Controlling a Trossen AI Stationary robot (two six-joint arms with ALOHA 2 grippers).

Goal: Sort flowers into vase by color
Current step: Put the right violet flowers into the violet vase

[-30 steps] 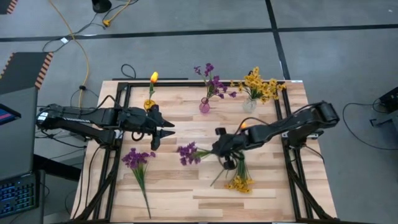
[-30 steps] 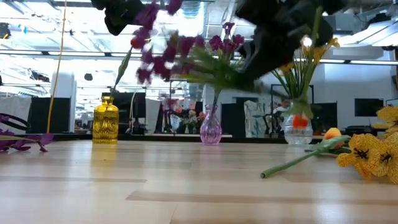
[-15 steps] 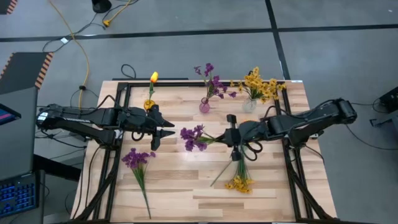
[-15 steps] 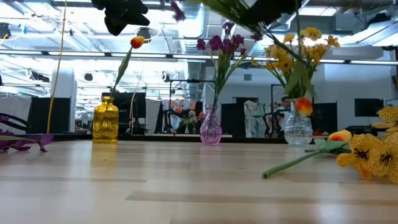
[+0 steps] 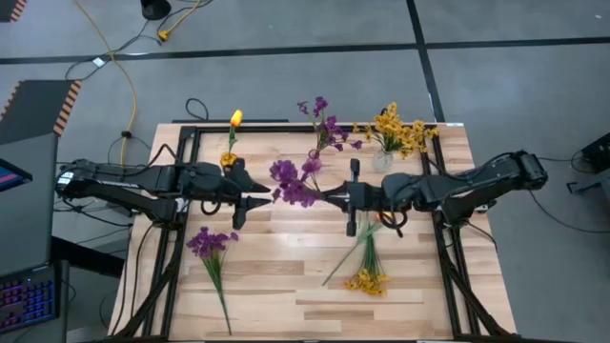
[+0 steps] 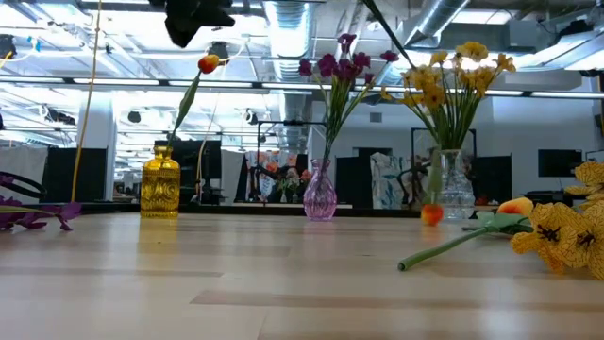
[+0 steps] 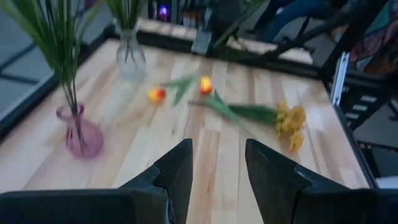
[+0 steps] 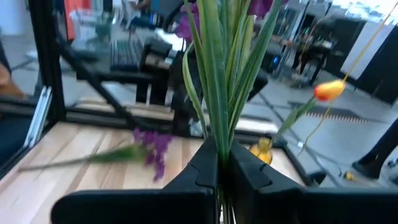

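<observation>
The right gripper (image 5: 335, 195) is clamped on a purple sprig (image 5: 291, 183) by its stem, blossoms out toward nine o'clock, high over mid-table just below the pink vase (image 5: 314, 162). To do this well, I'd tip the stem end down over that vase's neck before letting go. Since a moment ago the sprig has climbed toward twelve o'clock. The left gripper (image 5: 255, 201) waits at nine o'clock, fingers parted, empty.
</observation>
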